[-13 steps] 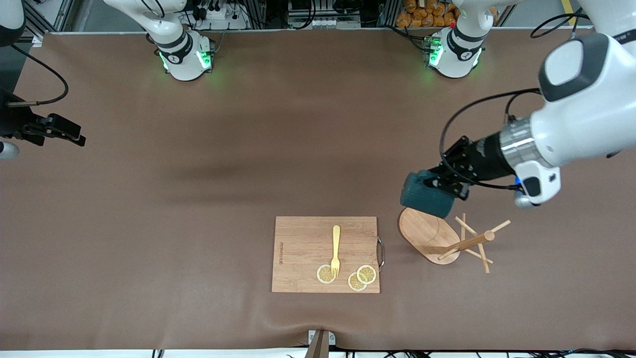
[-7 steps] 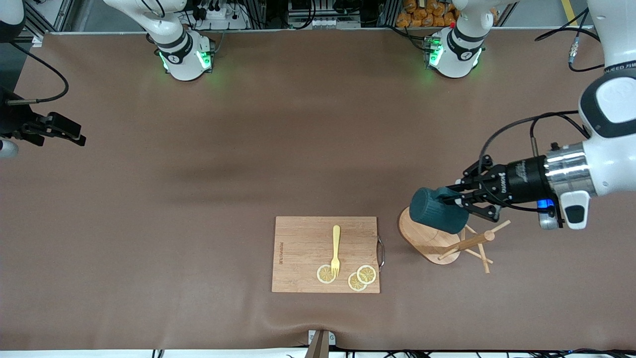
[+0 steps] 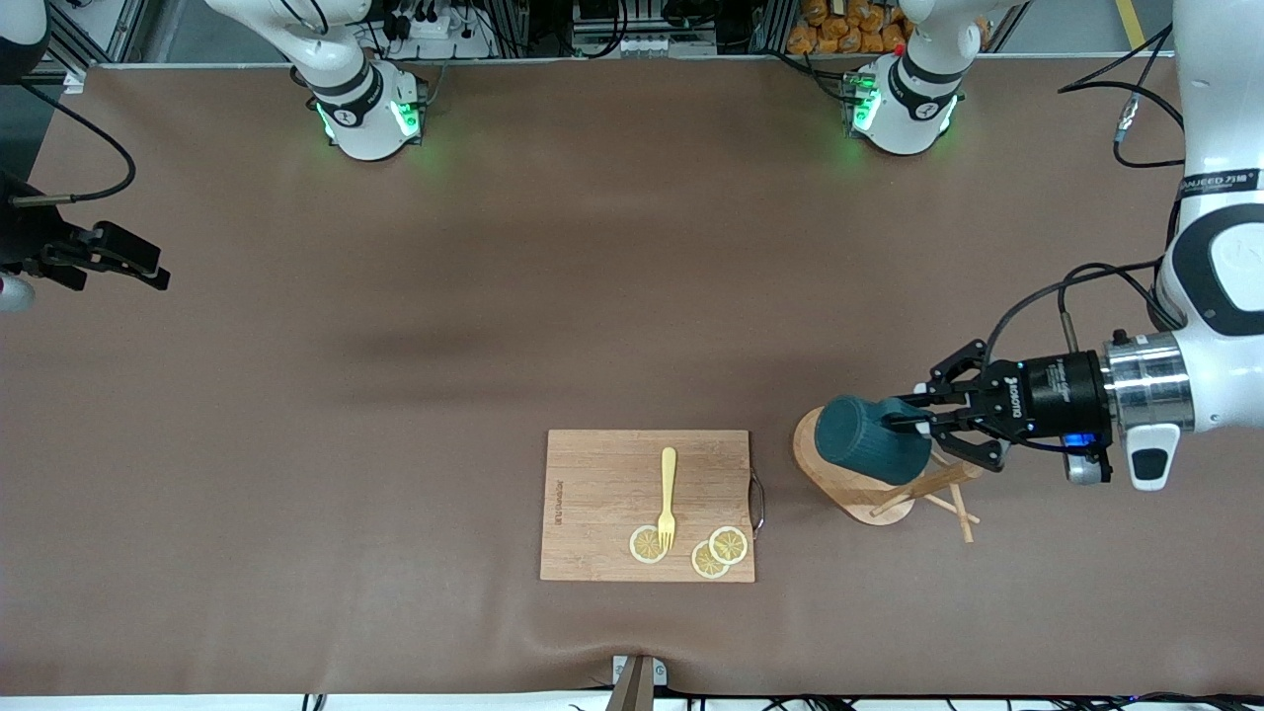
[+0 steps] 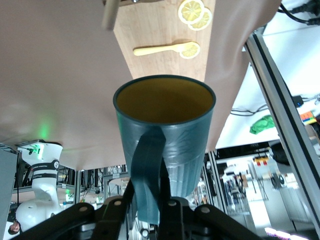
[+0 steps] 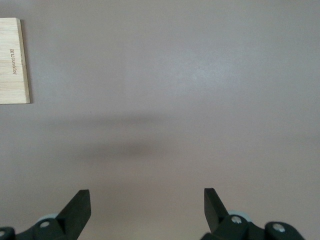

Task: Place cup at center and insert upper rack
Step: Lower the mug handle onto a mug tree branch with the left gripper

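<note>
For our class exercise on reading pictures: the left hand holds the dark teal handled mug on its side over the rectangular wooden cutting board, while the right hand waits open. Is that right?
Not quite. The front view shows the left hand holding the dark teal handled mug over the light bamboo mug tree, which stands beside the rectangular wooden cutting board. The rest stands; the right hand waits open.

One cup (image 3: 872, 451), one rack (image 3: 894, 484), one board (image 3: 647, 505), one fork (image 3: 668, 498), three lemon slices (image 3: 728, 544)

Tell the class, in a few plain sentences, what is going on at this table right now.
The left end effector is shut on the teal cup, holding it tipped on its side over the bamboo mug tree, which stands upright beside the cutting board. A fork and lemon slices rest on the board. The right end effector waits open over bare table.
</note>
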`<action>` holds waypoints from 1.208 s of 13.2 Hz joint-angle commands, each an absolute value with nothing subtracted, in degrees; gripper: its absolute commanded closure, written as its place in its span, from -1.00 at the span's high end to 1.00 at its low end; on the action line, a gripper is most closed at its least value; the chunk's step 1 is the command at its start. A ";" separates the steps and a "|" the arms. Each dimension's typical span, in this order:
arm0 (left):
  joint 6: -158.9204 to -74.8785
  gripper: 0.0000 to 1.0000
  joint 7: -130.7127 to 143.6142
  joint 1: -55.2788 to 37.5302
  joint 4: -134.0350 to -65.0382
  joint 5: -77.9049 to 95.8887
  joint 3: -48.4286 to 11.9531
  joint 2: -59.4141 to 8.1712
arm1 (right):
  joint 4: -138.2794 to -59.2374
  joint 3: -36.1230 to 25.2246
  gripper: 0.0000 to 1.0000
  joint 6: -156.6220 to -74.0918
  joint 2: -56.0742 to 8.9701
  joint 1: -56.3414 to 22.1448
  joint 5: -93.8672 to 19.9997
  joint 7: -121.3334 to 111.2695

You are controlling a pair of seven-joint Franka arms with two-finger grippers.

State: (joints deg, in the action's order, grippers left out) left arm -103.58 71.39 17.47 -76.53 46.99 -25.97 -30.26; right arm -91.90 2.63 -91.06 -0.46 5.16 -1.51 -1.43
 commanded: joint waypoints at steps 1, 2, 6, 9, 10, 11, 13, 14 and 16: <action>-103.89 -1.00 69.17 18.89 -77.08 48.96 -26.63 -31.63 | -91.23 2.55 1.00 -90.70 -0.70 5.19 -2.02 -1.23; -103.45 -1.00 69.08 19.07 -77.17 48.96 -26.63 -32.60 | -91.40 2.55 1.00 -90.79 -0.70 5.10 -2.02 -1.14; -103.18 -1.00 68.73 19.16 -77.34 48.96 -26.63 -34.10 | -93.16 2.55 1.00 -92.72 -0.09 4.83 -2.02 -1.14; -102.92 -1.00 67.59 19.25 -77.52 48.78 -26.63 -34.72 | -93.25 2.55 1.00 -92.64 0.52 4.83 -2.02 -1.14; -102.57 -1.00 67.41 19.34 -77.52 48.52 -26.63 -34.72 | -93.25 2.55 1.00 -92.64 0.70 4.83 -2.02 -1.14; -102.39 -1.00 67.24 19.68 -77.52 48.43 -26.63 -34.72 | -93.25 2.55 1.00 -92.64 1.05 4.83 -2.02 -1.14; -100.47 -1.00 66.71 20.13 -77.52 48.08 -26.63 -34.72 | -93.25 2.55 1.00 -92.37 1.41 4.83 -2.02 -1.14; -99.59 -1.00 66.53 20.30 -77.52 47.90 -26.63 -34.72 | -92.90 2.55 1.00 -92.37 1.49 4.83 -2.02 -1.14; -97.83 -1.00 66.53 20.74 -77.52 47.73 -26.63 -34.54 | -92.55 2.55 1.00 -92.29 1.49 4.83 -2.02 -1.14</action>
State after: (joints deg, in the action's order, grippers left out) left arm -99.59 67.59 19.70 -77.13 47.35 -26.01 -35.01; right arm -92.50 2.64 -92.40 0.52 4.99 -1.51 -1.43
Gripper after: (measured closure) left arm 0.793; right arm 0.000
